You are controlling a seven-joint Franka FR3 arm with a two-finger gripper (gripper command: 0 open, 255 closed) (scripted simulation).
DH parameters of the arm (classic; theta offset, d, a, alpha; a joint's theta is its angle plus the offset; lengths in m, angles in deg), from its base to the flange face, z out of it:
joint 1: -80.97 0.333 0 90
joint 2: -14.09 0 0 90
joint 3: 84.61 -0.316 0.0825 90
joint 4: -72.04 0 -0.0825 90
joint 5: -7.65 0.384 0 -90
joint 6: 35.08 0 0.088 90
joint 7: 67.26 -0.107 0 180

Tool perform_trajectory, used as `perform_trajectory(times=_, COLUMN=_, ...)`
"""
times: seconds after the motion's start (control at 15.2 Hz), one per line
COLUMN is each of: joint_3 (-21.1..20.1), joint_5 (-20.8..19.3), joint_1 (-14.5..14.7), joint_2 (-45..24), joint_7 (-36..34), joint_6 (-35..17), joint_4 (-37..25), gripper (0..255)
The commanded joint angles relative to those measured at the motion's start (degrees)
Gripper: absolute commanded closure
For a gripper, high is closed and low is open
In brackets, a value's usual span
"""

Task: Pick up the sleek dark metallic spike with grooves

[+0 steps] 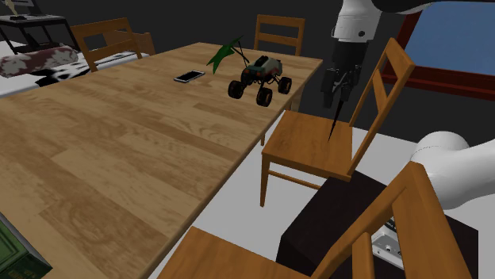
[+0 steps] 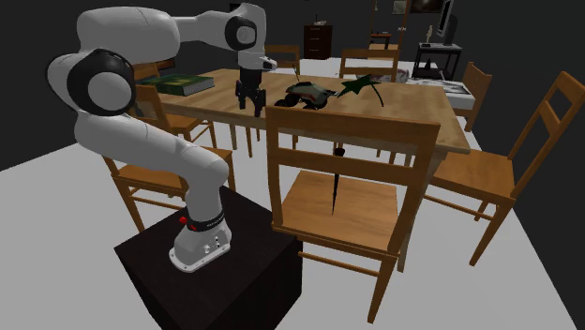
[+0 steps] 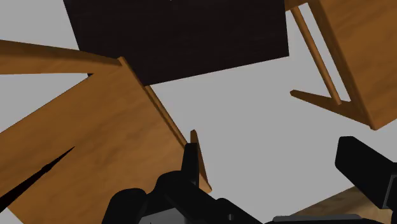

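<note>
One dark, slim spike (image 1: 336, 119) stands nearly upright on the seat of a wooden chair (image 1: 301, 147) pulled out from the long side of the table (image 1: 119, 150). Its tip rests on the seat near the backrest. In the second exterior view it shows through the gap in the chair's back.

The single black gripper (image 1: 335, 97) hangs off to the side of that chair, pointing down. In the shoulder view it overlaps the spike's upper end. The second exterior view shows the two well apart, so the spike is not held. In the wrist view the two fingers (image 3: 189, 164) stand wide apart with nothing between them, over the grey floor beside the chair seat.

On the wooden table lie four things: one toy monster truck (image 1: 260, 79), one phone (image 1: 189, 76), one green leafy piece (image 1: 226, 54) just beside the truck, and one green book (image 2: 183, 84) at the end nearest the arm. At least five wooden chairs can be counted around the table in the second exterior view. The arm rises from one dark box stand (image 2: 234, 281) just beside the spike's chair.
</note>
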State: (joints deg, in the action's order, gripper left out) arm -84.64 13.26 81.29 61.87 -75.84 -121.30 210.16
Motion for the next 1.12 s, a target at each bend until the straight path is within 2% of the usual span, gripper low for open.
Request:
perform_trajectory(times=0.0, joint_3=0.0, joint_5=0.0, joint_1=0.0, joint_2=0.0, joint_7=0.0, joint_6=0.0, joint_4=0.0, gripper=0)
perform_trajectory(times=0.59, joint_3=12.8, joint_5=-7.4, joint_1=-3.2, joint_2=-7.5, joint_7=14.4, joint_6=-2.7, joint_4=-3.5, gripper=0)
perform_trajectory(times=1.06, joint_3=22.5, joint_5=-10.2, joint_1=-4.2, joint_2=-17.5, joint_7=25.7, joint_6=-5.2, joint_4=-10.3, gripper=0)
